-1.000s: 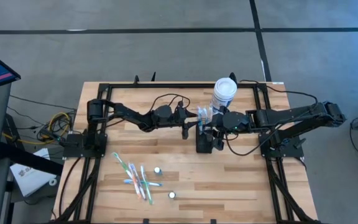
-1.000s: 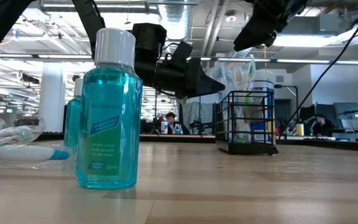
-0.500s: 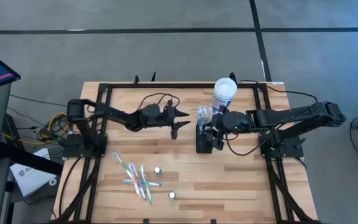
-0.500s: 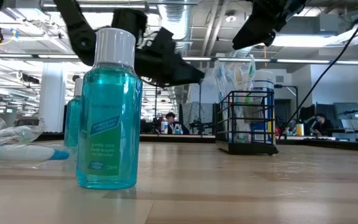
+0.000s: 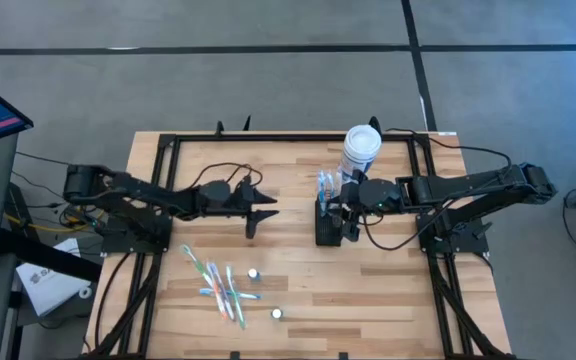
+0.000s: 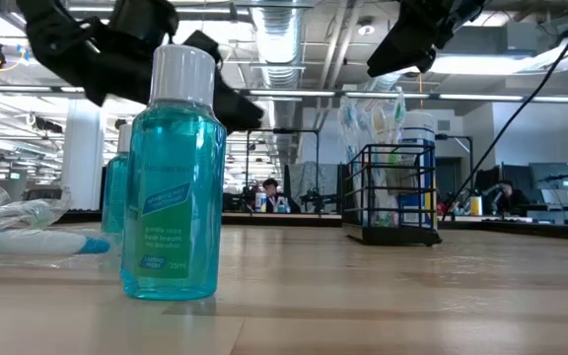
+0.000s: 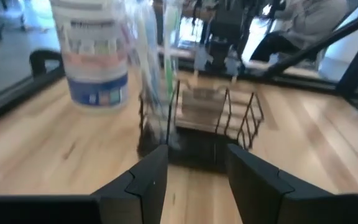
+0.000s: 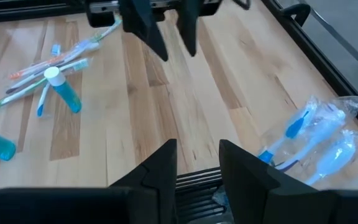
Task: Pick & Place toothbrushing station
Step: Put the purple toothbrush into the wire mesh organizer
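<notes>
left gripper (image 5: 251, 213) has backed off from the toothbrushing station (image 5: 329, 222), jaws open and empty, while right gripper (image 5: 346, 212) hovers over it, jaws parted, gripping nothing.

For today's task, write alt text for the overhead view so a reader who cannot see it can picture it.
Seen from above, the right gripper hovers over a black wire caddy mid-table, beside a white canister. The left gripper is apart to its left, open, with loose toothbrushes lying below.

The wooden table (image 5: 368, 290) stands on a grey floor (image 5: 268, 90) with dark lines. Behind it is a big open hall with white pillars (image 6: 82, 158), ceiling pipes (image 6: 284, 30), long lamps and far desks (image 6: 550, 222).
</notes>
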Robot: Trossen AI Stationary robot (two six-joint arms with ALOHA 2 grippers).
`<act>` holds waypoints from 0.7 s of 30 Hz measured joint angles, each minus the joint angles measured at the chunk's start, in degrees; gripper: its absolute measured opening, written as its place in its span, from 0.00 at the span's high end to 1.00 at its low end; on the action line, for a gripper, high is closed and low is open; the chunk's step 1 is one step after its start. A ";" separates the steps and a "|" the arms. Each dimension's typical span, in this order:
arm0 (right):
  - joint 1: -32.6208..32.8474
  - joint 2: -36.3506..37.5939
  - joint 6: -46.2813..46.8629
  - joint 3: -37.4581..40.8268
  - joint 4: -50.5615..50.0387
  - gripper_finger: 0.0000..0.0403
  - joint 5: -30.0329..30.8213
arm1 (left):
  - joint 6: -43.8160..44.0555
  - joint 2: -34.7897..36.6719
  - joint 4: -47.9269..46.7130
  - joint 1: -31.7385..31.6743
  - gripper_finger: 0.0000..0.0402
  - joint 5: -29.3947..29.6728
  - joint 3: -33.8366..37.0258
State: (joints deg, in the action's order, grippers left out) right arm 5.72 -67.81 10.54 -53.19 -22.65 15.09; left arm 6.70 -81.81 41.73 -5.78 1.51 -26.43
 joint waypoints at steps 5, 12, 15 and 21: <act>0.02 0.00 -0.01 0.00 0.27 0.73 0.00 | 3.45 2.84 -8.51 3.93 0.62 3.19 0.83; 0.04 0.00 -0.02 0.00 0.70 0.73 -0.01 | 11.66 3.09 -16.31 8.75 0.62 3.27 0.84; 0.04 0.00 -0.03 0.00 0.69 0.73 0.00 | 14.45 3.09 -18.79 10.21 0.62 3.29 0.84; 0.28 0.00 0.01 0.00 0.68 0.73 0.00 | 22.96 3.09 -20.82 11.81 0.62 3.44 0.83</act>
State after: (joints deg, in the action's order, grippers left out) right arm 6.00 -67.81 10.55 -53.19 -21.98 15.09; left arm 29.66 -78.72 20.91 6.03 4.95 -25.60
